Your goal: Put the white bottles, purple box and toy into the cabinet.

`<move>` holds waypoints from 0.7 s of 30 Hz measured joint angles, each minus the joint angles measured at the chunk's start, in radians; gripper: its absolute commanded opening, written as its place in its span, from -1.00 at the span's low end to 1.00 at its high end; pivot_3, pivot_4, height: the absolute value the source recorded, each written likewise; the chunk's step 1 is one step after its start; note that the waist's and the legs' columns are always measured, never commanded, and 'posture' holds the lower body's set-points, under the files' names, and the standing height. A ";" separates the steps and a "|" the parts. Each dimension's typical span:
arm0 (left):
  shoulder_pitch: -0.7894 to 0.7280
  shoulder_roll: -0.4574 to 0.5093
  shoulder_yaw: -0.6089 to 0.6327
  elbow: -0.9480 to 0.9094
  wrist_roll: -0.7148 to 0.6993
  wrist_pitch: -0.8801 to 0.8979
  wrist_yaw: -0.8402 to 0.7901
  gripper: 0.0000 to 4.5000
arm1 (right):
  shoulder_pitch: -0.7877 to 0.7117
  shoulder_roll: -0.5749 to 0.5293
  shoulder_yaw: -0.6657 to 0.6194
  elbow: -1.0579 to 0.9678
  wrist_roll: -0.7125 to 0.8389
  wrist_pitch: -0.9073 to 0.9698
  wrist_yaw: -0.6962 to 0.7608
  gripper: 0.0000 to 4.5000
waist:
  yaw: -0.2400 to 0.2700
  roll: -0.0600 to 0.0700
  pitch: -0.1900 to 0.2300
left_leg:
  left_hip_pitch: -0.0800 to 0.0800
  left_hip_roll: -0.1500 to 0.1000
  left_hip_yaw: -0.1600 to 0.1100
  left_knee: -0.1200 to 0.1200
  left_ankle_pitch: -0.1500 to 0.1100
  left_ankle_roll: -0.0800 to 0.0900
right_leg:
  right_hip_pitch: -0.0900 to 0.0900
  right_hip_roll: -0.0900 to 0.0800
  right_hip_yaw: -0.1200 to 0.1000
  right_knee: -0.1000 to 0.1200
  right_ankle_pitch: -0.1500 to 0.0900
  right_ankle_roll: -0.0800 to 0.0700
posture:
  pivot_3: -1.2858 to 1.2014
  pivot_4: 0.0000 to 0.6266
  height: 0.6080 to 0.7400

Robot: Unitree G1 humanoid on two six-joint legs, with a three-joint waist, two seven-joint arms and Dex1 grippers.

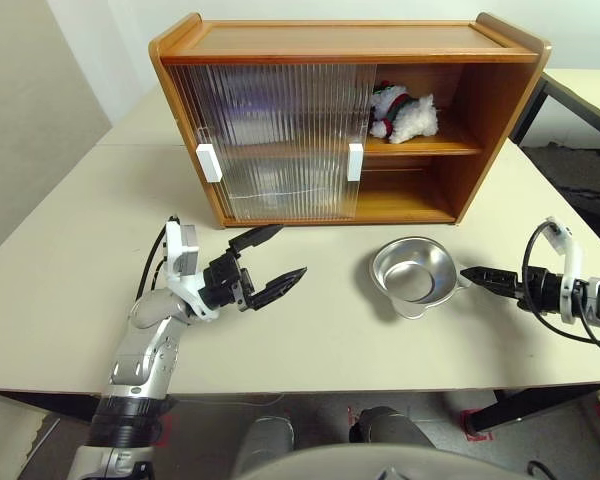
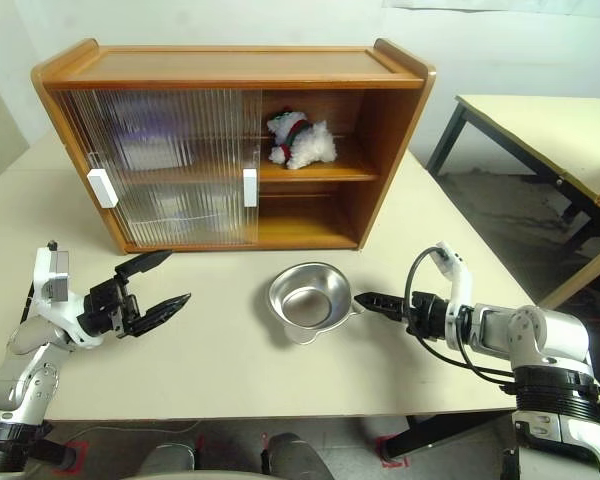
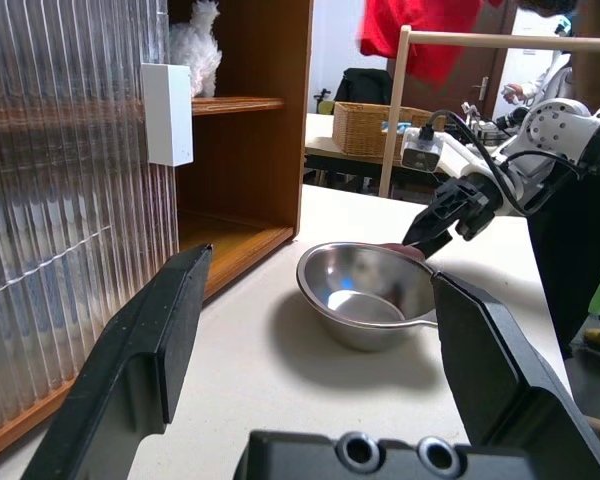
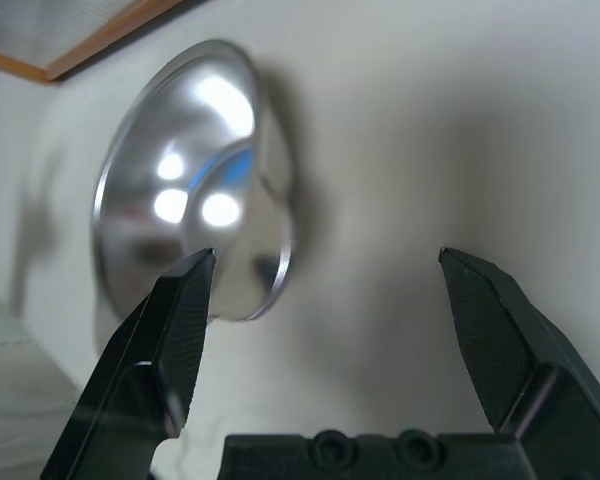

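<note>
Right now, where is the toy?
The toy lies on the upper shelf of the cabinet, in the open right half beside the sliding door, above and behind the steel bowl on the table.

No text, label, brand, number or sign can be read anywhere in these views.

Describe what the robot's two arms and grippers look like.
Both arms are silver-grey metal with black joint bands. Each gripper, left and right, has two black pointed fingers. A white camera module sits on each wrist, with black cables looping from it.
</note>
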 measured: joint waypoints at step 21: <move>-0.008 0.008 0.000 0.001 0.001 0.000 -0.001 1.00 | -0.041 0.086 -0.079 -0.019 0.140 0.083 0.010 -1.00 | -0.006 -0.005 -0.004 | 0.004 0.000 -0.001 0.001 -0.001 0.000 | 0.003 -0.001 0.000 0.000 -0.001 -0.002 | 0.00 -1.00 1.00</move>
